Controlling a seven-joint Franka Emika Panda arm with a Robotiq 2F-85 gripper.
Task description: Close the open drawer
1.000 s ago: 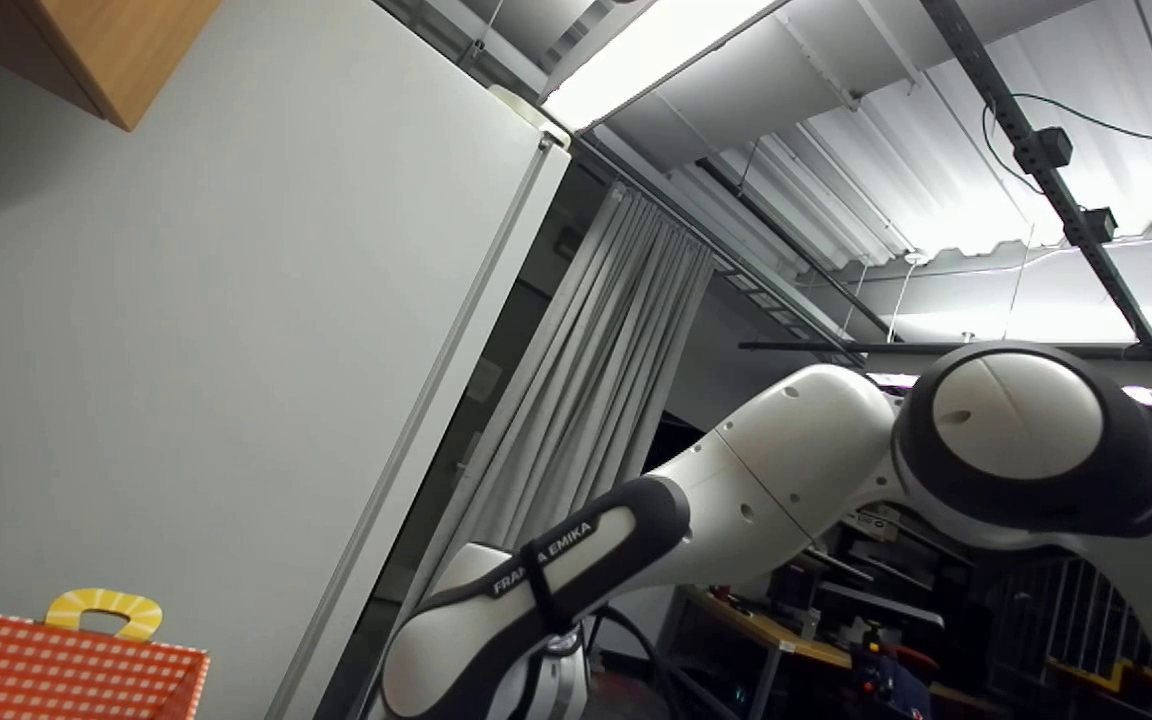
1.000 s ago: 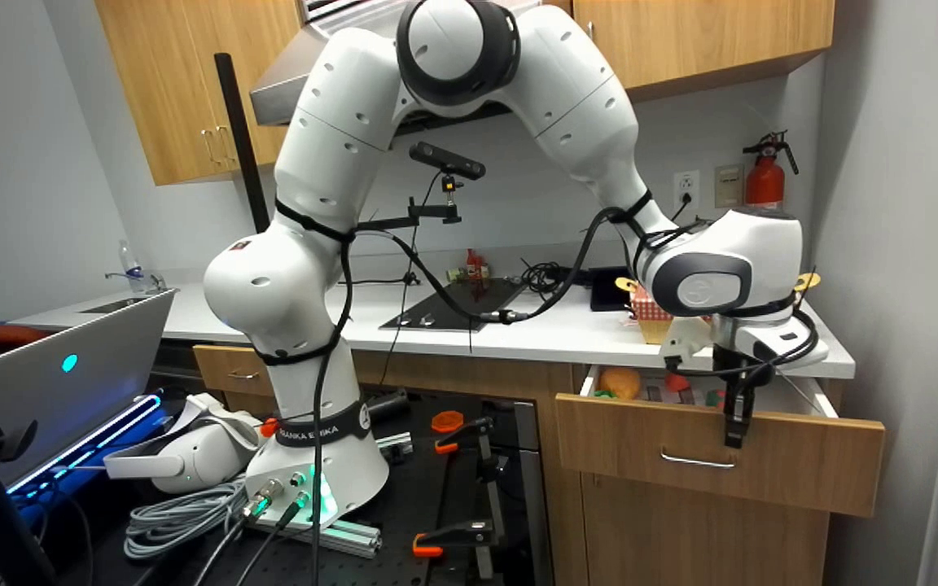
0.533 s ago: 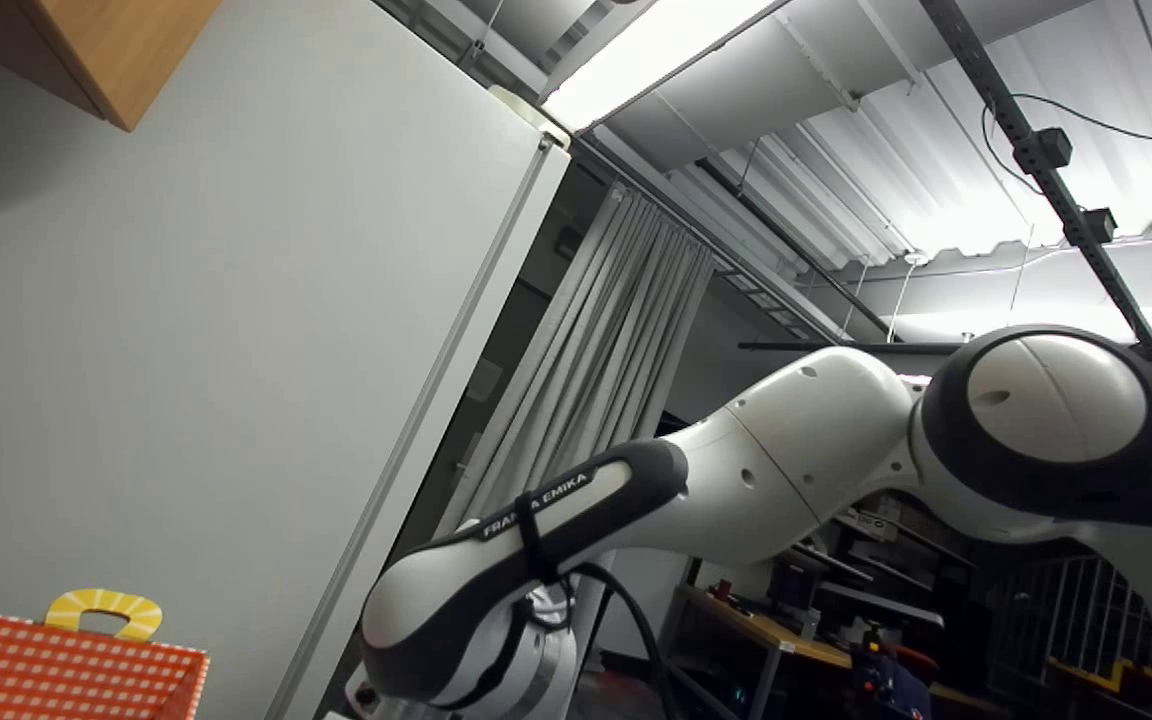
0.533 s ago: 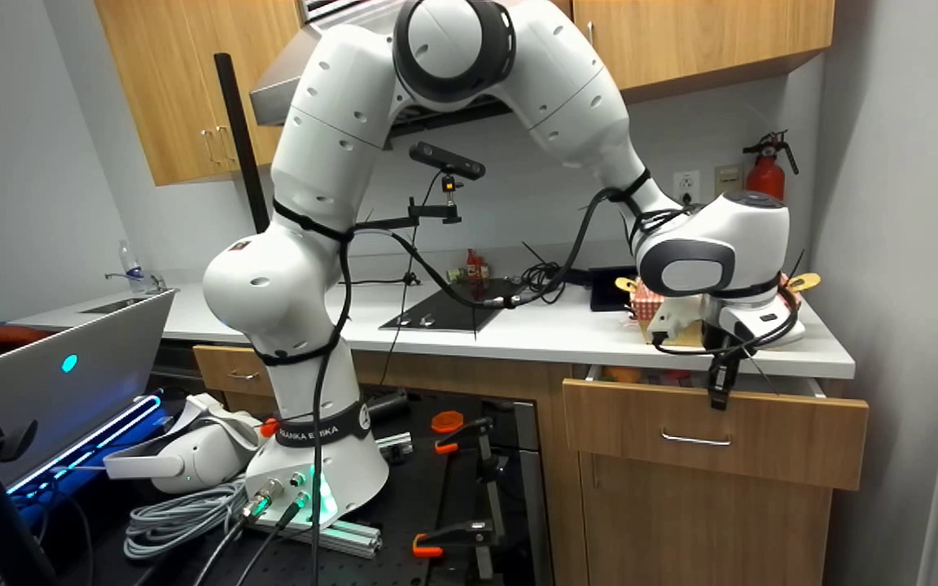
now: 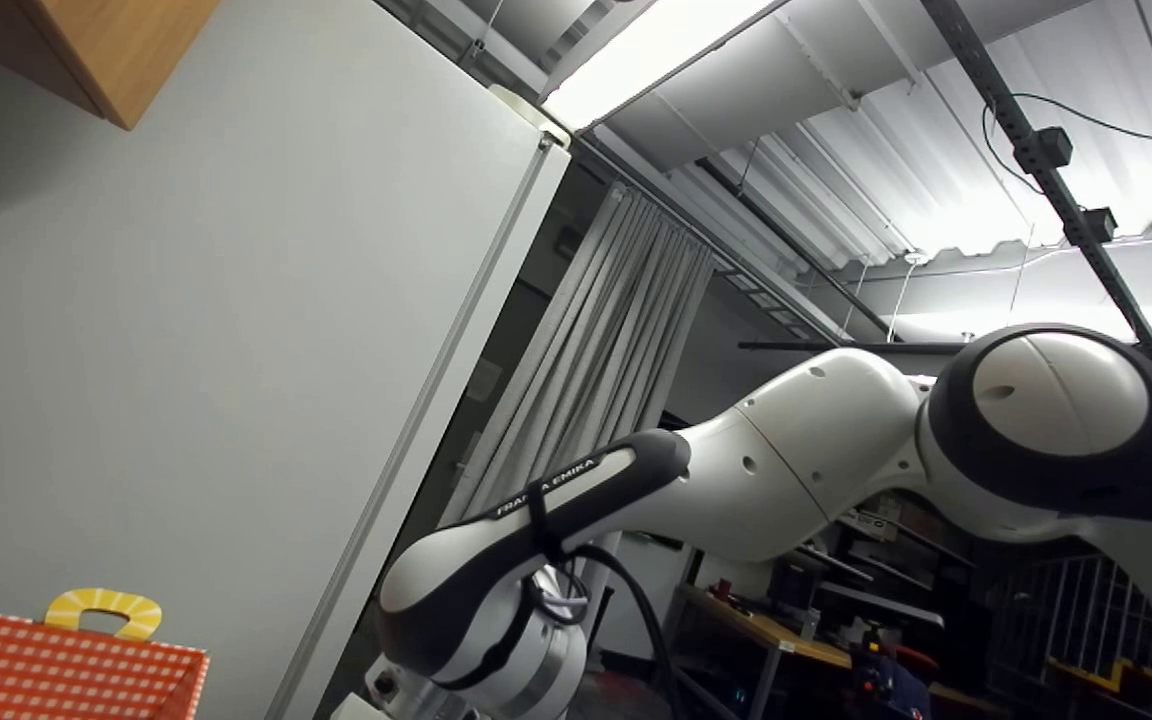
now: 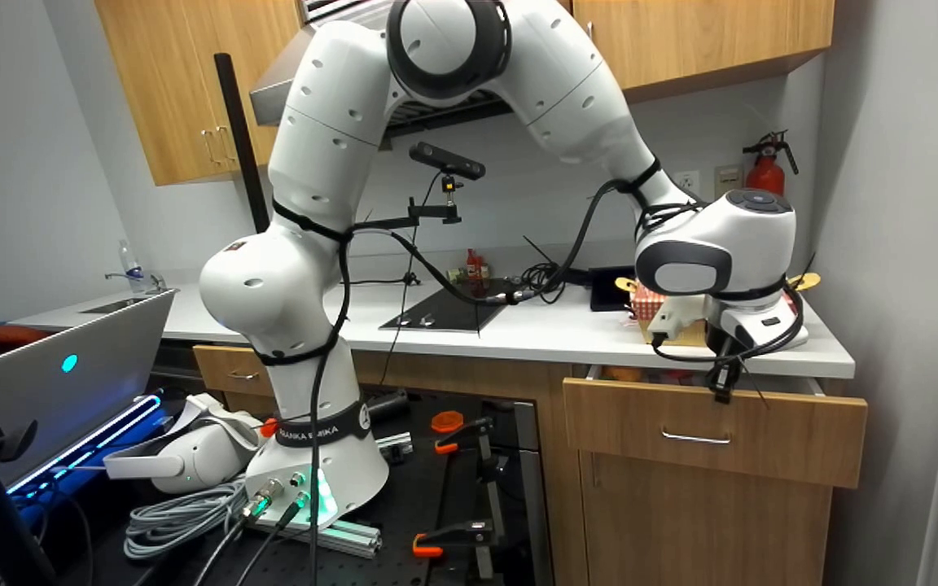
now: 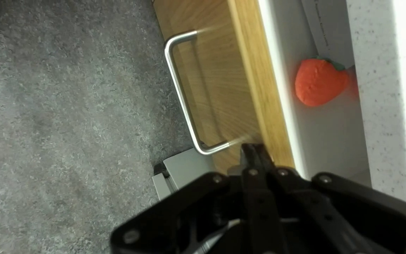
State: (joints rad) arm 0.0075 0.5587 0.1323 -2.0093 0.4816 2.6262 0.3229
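Note:
The wooden drawer under the counter stands partly open in an exterior view. Its front and metal handle also show in the wrist view, with a red strawberry-like toy inside. An orange thing shows at the drawer's left inside. My gripper is shut and empty, its fingertips together. It points down at the outer face of the drawer front, by the top edge and just beside one end of the handle. I cannot tell whether it touches. In an exterior view the gripper overlaps the drawer's top edge.
The white countertop overhangs the drawer and shows in the wrist view. A red checked basket stands on it behind the wrist. A grey wall is right of the drawer. Clamps sit by the robot's base.
The drawer slid inward between one second and half a second ago, with the gripper moving along. Since then the drawer has hardly moved; the wrist has tilted and shifted slightly.

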